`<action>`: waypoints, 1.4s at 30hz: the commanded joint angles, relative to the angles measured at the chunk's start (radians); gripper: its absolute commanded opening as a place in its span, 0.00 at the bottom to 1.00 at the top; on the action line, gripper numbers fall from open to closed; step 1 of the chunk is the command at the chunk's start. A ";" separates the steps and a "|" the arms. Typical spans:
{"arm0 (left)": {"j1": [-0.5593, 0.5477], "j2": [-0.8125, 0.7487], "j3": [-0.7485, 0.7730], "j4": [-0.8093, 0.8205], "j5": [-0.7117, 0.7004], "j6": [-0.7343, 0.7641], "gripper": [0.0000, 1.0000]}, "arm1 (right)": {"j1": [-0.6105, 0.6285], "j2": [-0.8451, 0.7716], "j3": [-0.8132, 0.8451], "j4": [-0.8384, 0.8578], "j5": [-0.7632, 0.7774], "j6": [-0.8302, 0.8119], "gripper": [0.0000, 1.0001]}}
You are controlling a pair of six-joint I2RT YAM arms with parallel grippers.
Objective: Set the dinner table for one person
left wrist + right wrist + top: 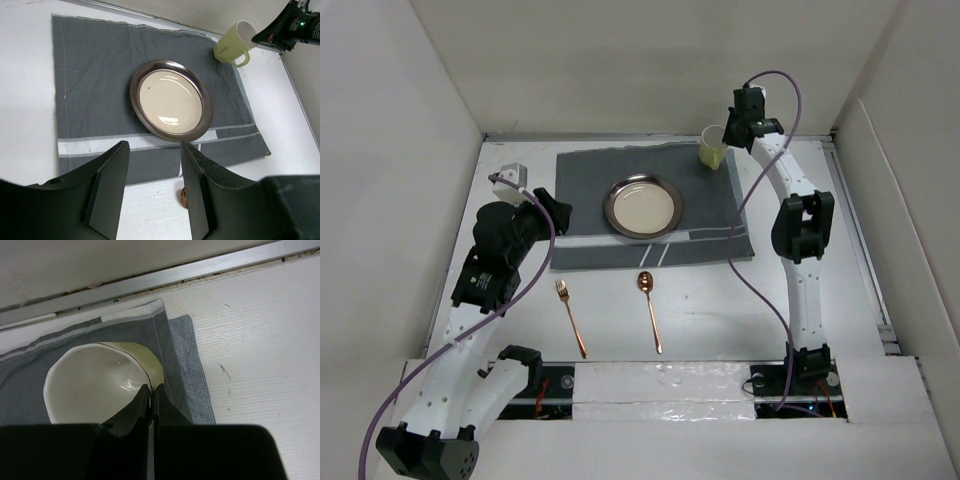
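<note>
Mug (713, 147): glossy pale-yellow cylinder at cloth placemat (585, 200)'s far-right corner.
Right fingers (151, 399): were clamped on mug rim, arm outstretched.
Left fingers (560, 213): were held parted, empty.

placemat (620, 165): cloth, matt | plate (643, 206): shiny mtl | mug (713, 147): glossy | fork (571, 319) + spoon (650, 310): coppery mtl | dinner table (720, 310): matt

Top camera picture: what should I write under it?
Right gripper holds a yellow mug by its rim at the placemat corner; plate, fork, spoon laid.
</note>
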 commanded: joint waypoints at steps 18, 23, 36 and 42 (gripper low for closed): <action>-0.001 -0.007 0.011 0.034 0.004 0.006 0.43 | -0.026 -0.078 -0.023 0.078 -0.057 0.011 0.33; -0.001 -0.010 0.007 0.030 -0.004 0.006 0.44 | -0.035 -0.129 0.005 0.076 -0.070 0.011 0.40; -0.001 -0.041 0.006 0.034 0.016 0.009 0.00 | 0.187 -0.987 -1.136 0.664 -0.115 0.071 0.00; -0.001 -0.049 0.012 0.030 0.034 0.006 0.22 | 0.593 -1.206 -1.506 0.669 0.025 0.146 0.00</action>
